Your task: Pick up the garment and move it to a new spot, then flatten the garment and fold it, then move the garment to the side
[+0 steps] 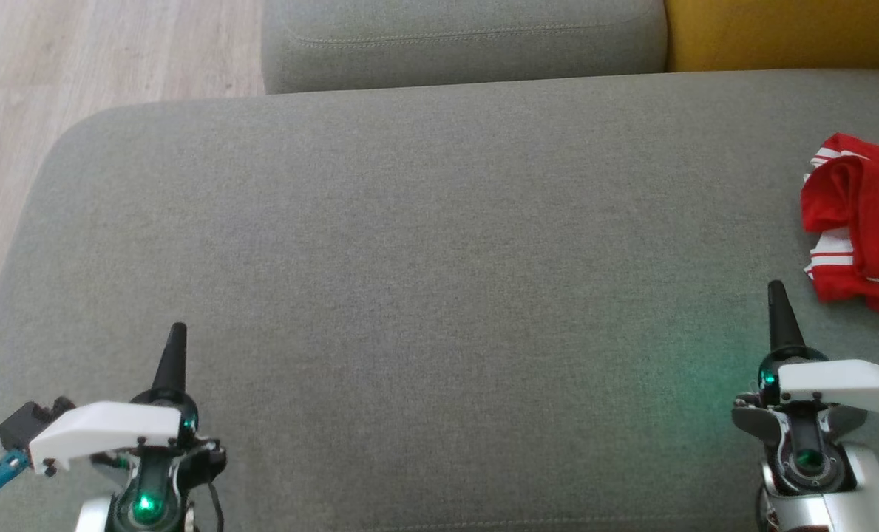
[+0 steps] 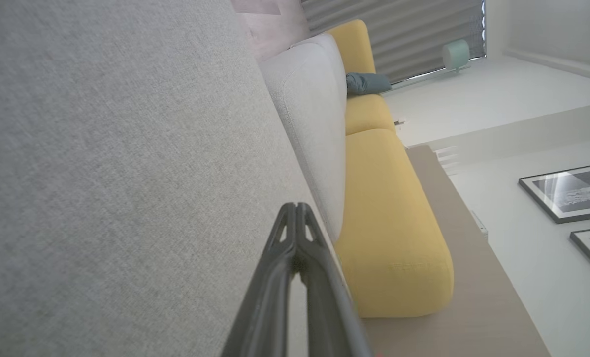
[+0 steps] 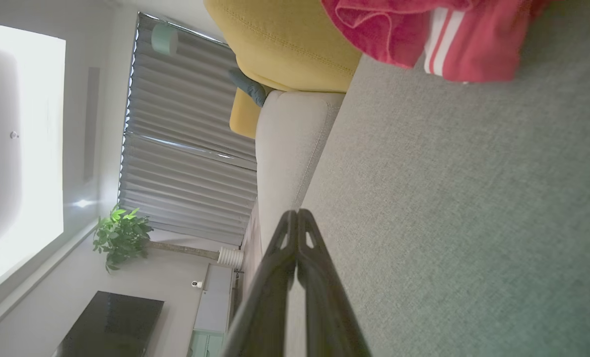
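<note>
The red jersey (image 1: 862, 222) lies crumpled at the right end of the grey sofa seat (image 1: 409, 258), near the right gripper (image 1: 777, 295), and because both this one and the left gripper (image 1: 177, 336) are clenched empty, a reach without opening first may only push the jersey away.

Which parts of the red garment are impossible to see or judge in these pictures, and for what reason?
1. Head view: the garment is cut off by the right edge, so its full extent is unknown.
2. Right wrist view: the top edge cuts it off too.
3. Both views: it lies crumpled, so its folds hide any print and which side is the front.
</note>
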